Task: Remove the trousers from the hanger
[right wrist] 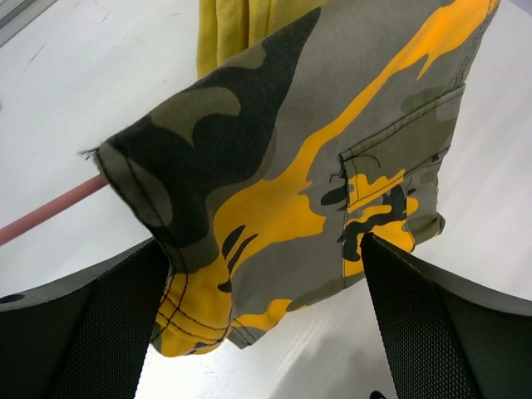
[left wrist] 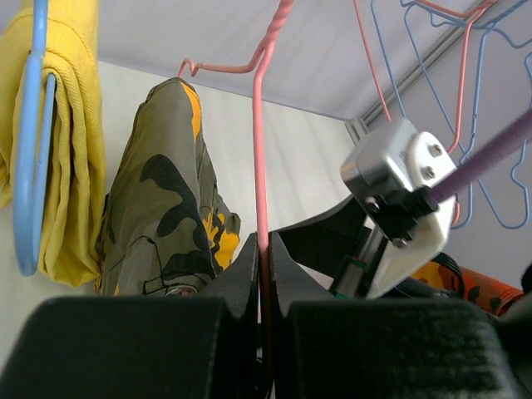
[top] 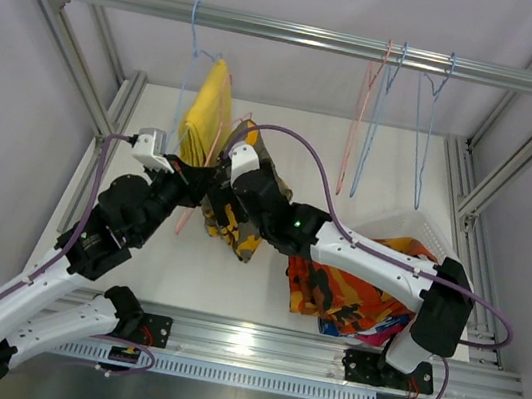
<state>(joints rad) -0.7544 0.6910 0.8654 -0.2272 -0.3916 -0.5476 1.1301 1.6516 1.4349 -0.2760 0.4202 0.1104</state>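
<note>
**Right wrist view: camouflage cloth framed by spread jaws**

The right gripper (right wrist: 266, 283) is seen released, its jaws standing wide, with the hanging end of the camouflage trousers (right wrist: 291, 150) just ahead of them and between them; no contact can be made out. The left gripper (left wrist: 262, 249) is clenched on the wire of the pink hanger (left wrist: 258, 150), over which these trousers are draped.

The cloth's long axis runs down from the hanger's bar towards the table (top: 183, 278), so a pull along that axis, away from the bar, is judged to be what is called for. The right arm is the nearer to the cloth, and the left serves as the hold on the hanger.

Just left of the camouflage pair, the yellow trousers (left wrist: 71, 166) are hung on a blue hanger (left wrist: 33, 166). To the near right, the orange-red trousers (top: 342, 293) lie heaped on the white surface. Bare hangers (top: 369, 125) are hung from the rail (top: 302, 35) at the far right, well apart from both arms.
</note>
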